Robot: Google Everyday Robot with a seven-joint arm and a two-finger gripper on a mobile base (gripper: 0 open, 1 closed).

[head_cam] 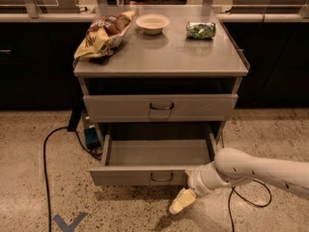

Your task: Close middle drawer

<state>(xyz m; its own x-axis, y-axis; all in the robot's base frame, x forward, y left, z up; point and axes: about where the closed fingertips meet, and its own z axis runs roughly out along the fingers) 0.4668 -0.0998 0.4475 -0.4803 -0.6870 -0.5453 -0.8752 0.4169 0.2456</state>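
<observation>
Middle drawer [140, 176] pulled open; gripper [182, 202] below its front, right side

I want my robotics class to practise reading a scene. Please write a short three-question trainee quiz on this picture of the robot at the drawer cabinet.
1. True or false: the middle drawer is pulled out and looks empty.
2. Where is the gripper? A) resting on the cabinet top; B) low near the floor, in front of the open drawer's right end; C) inside the drawer.
3. How many things lie on the cabinet top?

Key: 1 true. 2 B. 3 three: a chip bag, a bowl and a green can.
</observation>
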